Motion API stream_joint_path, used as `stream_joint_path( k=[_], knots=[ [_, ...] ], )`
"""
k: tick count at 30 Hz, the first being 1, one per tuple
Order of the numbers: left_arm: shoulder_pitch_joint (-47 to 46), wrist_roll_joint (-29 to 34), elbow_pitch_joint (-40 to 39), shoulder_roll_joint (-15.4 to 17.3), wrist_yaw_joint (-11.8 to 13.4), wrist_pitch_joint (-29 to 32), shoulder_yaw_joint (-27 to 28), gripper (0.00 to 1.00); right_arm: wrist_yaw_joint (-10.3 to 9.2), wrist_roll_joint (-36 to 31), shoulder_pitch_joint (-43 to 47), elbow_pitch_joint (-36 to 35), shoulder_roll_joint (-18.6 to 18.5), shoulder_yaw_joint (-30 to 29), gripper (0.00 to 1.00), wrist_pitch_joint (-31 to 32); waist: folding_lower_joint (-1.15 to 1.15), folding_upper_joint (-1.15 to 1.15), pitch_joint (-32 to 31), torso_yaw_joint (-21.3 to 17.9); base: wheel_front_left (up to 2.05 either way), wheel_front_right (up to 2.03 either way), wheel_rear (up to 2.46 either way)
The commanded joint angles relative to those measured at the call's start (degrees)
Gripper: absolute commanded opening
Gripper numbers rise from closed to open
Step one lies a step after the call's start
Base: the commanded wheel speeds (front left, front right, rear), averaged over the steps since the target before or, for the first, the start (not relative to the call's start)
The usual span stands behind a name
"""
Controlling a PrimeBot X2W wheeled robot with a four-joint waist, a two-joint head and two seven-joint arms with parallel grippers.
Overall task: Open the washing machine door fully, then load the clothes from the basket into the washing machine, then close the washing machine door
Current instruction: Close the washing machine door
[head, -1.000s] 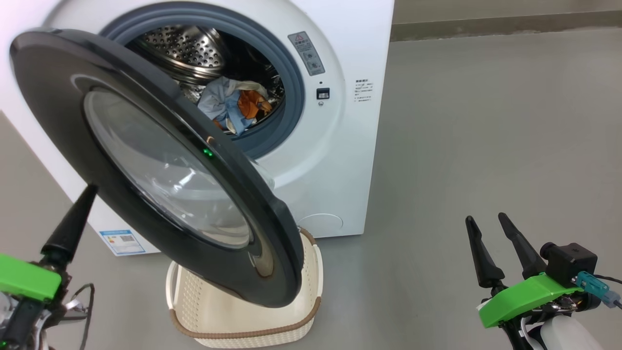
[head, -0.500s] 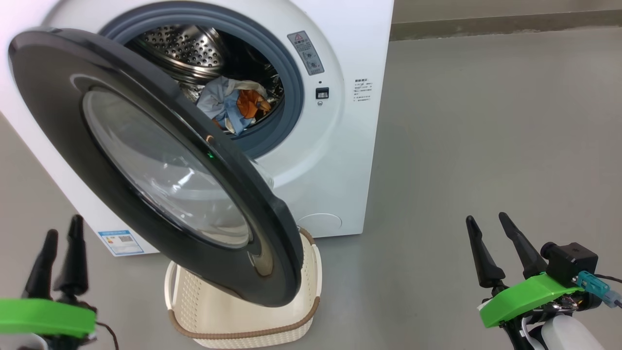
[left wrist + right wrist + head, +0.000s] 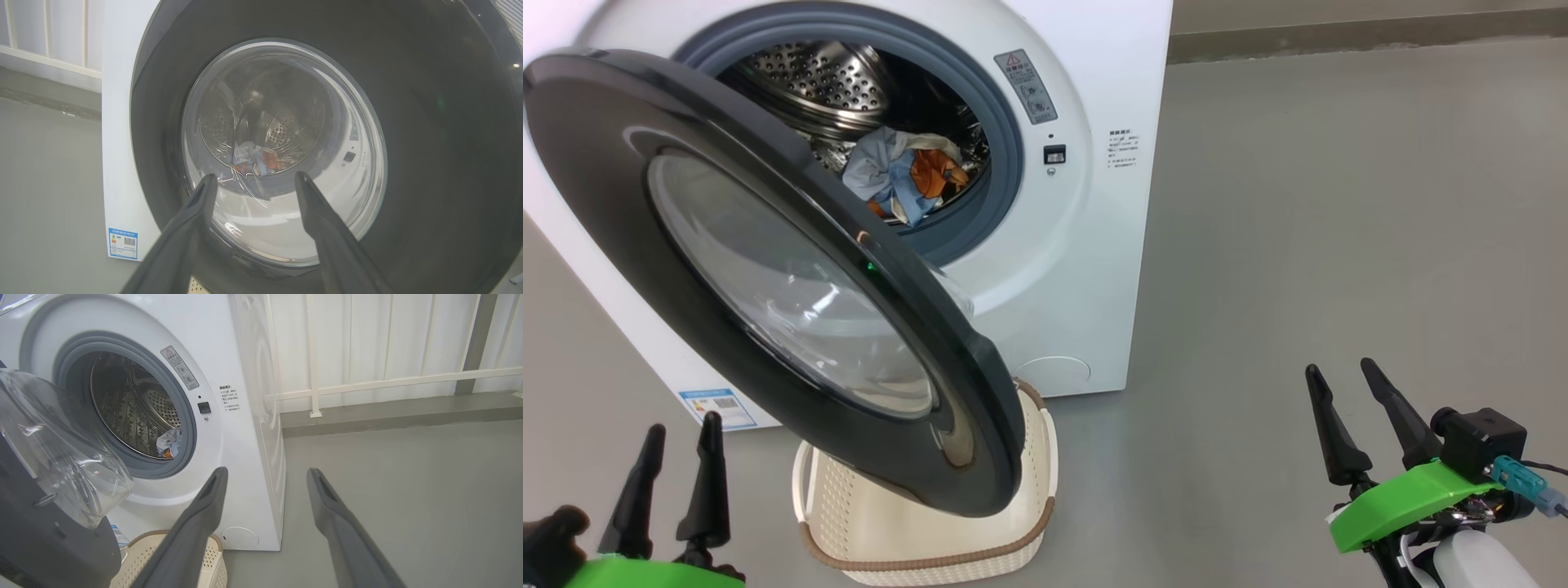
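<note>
The white washing machine (image 3: 1086,204) has its black washing machine door (image 3: 596,163) standing half open, swung out over the cream basket (image 3: 931,563). The clothes (image 3: 903,175), light blue and orange, lie in the steel drum. What shows of the basket's inside is bare. My left gripper (image 3: 683,420) is open and empty, low and left of the door, apart from it. In the left wrist view the left gripper (image 3: 255,176) faces the door's glass (image 3: 286,102). My right gripper (image 3: 1338,364) hangs open and empty over the floor on the right, its fingers (image 3: 327,498) pointing past the machine's corner.
Grey floor (image 3: 1339,204) stretches wide to the right of the machine. A white railing (image 3: 388,379) on a low kerb runs behind it. A blue label (image 3: 717,407) sits at the machine's lower front corner, just above my left fingertips.
My left gripper has drawn back and down from the door's lower left edge, and both its fingers now show. The camera has shifted a little. The door and right gripper have held still.
</note>
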Motion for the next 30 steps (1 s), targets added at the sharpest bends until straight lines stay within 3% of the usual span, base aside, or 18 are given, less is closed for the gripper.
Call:
stream_joint_path(
  k=[1, 12, 30],
  knots=[
    [-1.2, 0.8, -0.4, 1.9, -0.2, -1.4, 1.3, 1.0, 0.42, 0.5, -1.6, -1.2, -0.9, 1.3, 1.0, -0.7, 0.0, 0.0, 0.0, -0.1, 0.0, 0.0, 0.0],
    [-1.7, 2.8, 4.0, 2.3, -0.2, -4.9, -1.1, 1.0, 0.42, 0.6, -1.8, -0.9, -1.0, 1.6, 1.0, -0.7, 0.0, 0.0, -0.1, -0.3, 0.0, 0.0, 0.0],
    [-2.4, 4.6, 6.1, 1.7, -0.2, -5.6, -1.9, 1.0, 0.42, 0.7, -2.2, -0.7, -1.5, 2.5, 1.0, -0.7, 0.0, 0.0, -0.4, 0.1, 0.0, 0.0, 0.0]
  ],
)
